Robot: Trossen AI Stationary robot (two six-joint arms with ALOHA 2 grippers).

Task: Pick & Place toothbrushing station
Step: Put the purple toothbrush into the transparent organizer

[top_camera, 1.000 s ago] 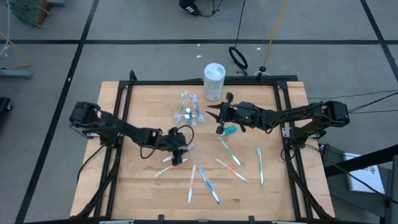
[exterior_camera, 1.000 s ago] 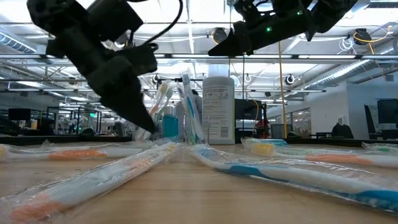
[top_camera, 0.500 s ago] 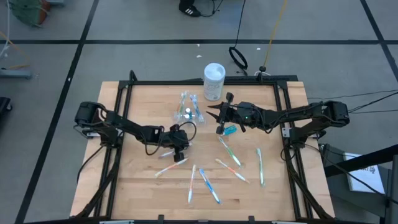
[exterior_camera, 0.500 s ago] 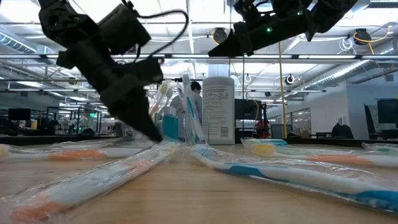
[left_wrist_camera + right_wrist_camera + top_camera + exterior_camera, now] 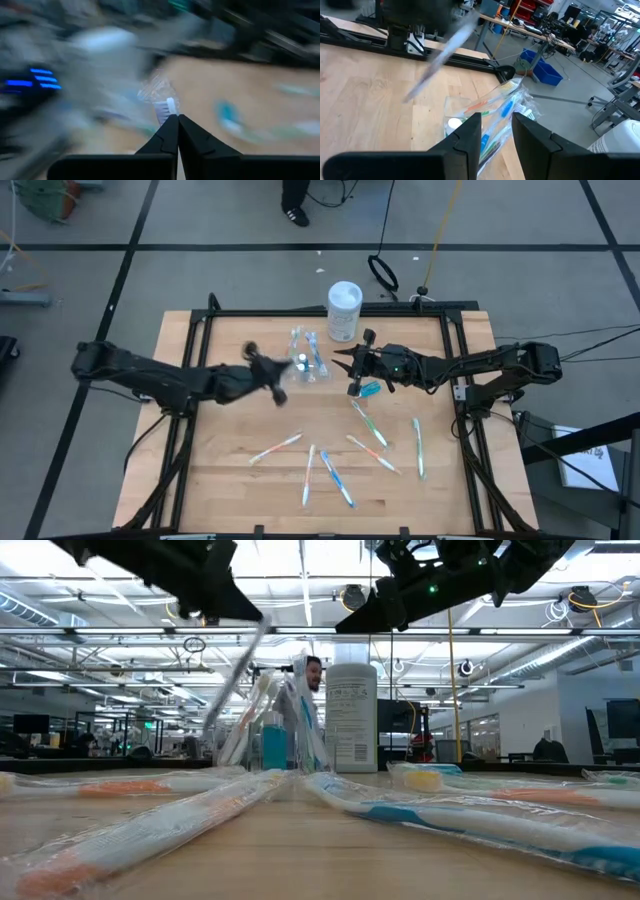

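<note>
The left gripper (image 5: 268, 372) had left the middle of the bench, where it had been low over the loose brushes half a second before, and had swung up toward the back edge to just left of the cup (image 5: 303, 364), carrying a toothbrush (image 5: 236, 690) with it. In the left wrist view its fingers (image 5: 167, 136) were pressed together on the brush, whose white head (image 5: 171, 105) stuck out just past the tips. In the low view the brush hung tilted, its lower end beside the cup and clear of the bench (image 5: 230, 430).

The cup stood near the middle of the back edge, already holding several wrapped brushes (image 5: 492, 112) and a blue tube (image 5: 273, 747), with the white container (image 5: 344, 310) just behind it to the right.

The right gripper (image 5: 349, 370) had not shifted: it hovered just right of the cup, above the bench, its fingers (image 5: 465, 142) apart and holding nothing. A blue tube (image 5: 369, 389) lay just in front of it.

More brushes lay loose toward the front edge: one (image 5: 275, 447) left of centre, a pair (image 5: 335, 479) in the middle, and others (image 5: 419, 445) nearer the right edge. A person (image 5: 313, 670) showed beyond the bench, behind the cup.
</note>
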